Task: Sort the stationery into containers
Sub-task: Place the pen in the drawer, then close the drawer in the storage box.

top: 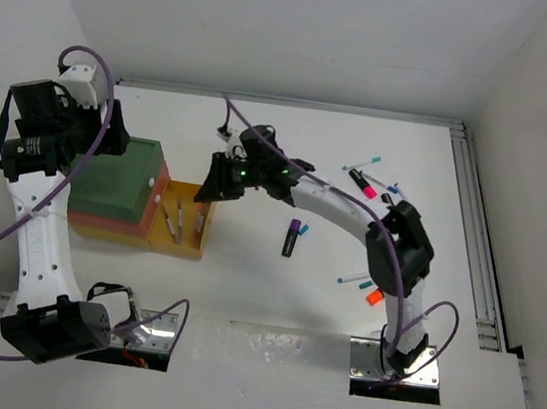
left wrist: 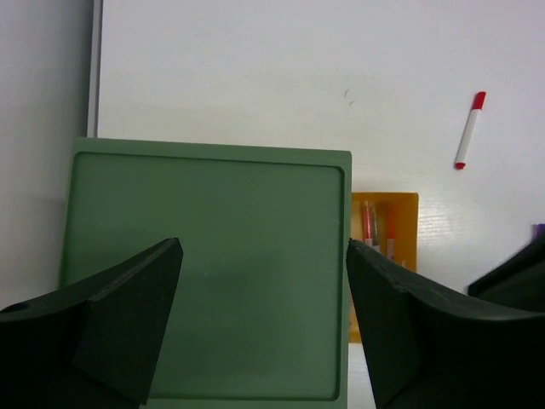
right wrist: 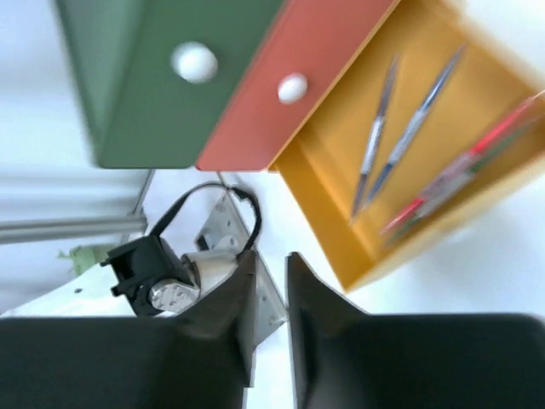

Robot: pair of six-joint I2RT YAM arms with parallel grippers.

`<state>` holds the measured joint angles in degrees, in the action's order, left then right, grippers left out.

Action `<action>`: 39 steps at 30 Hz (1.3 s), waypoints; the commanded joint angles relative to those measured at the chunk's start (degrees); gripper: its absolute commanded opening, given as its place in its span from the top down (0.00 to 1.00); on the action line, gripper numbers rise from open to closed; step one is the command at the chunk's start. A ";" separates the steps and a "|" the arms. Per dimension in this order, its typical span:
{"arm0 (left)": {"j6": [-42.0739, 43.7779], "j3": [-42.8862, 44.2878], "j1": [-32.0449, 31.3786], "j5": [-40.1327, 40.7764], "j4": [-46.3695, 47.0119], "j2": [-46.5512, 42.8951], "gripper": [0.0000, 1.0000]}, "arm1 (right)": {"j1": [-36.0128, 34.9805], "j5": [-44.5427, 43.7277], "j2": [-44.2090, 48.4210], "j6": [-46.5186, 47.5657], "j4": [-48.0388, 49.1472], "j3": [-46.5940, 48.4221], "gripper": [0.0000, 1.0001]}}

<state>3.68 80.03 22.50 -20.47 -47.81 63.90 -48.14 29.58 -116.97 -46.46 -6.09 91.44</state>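
White tabletop (top: 242, 291), boxed by white walls, leaves plenty of bare surface ahead of both arms, yet the work crowds into one corner. The left gripper (left wrist: 264, 256) hangs with its jaws wide apart and empty over the flat top of the dark green rectangular container (left wrist: 204, 213), which sits on a red-orange container (top: 109, 226) of like shape. A drop from here would, I judge, bang the fingers onto that top rather than reach any pen. Just to its right, the shallow yellow open tray (right wrist: 319, 204) holds several thin pens (right wrist: 375, 141) lying flat. The right gripper (right wrist: 271, 264) hovers just beside that tray's wall, jaws only slightly apart with nothing between them. A careless pull-away could clip the rim and shove the tray, or meet the left arm, since both are near the same stack. Behind the right gripper, beside its forearm, lie unsorted pieces: a chunky purple highlighter (top: 292, 239), a pink highlighter (top: 368, 190) and an orange highlighter (top: 374, 297). A low sweep back could scatter them toward the metal rail (top: 477, 231) at the table's right edge.
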 commanded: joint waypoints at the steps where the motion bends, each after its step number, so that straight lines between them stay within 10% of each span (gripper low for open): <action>1: 3.07 2.06 0.17 2.44 -1.93 -2.20 0.21 | 3.49 -2.50 6.66 4.26 0.82 -3.71 0.85; 10: 9.23 -0.22 -1.49 6.22 -8.00 -2.11 0.33 | 7.27 -6.73 4.57 8.66 -1.38 -10.75 1.00; 19: 9.15 -5.06 -6.06 12.47 -8.61 -1.32 0.15 | 6.22 -3.66 -4.05 5.07 4.76 -9.88 1.00; 39: 9.24 -12.97 -8.44 16.25 -5.45 -1.32 0.15 | 2.00 6.01 -17.59 -11.46 24.98 -1.27 1.00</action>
<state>12.34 69.30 14.63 -6.39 -52.64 62.33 -44.77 33.08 -133.64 -53.25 10.94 86.87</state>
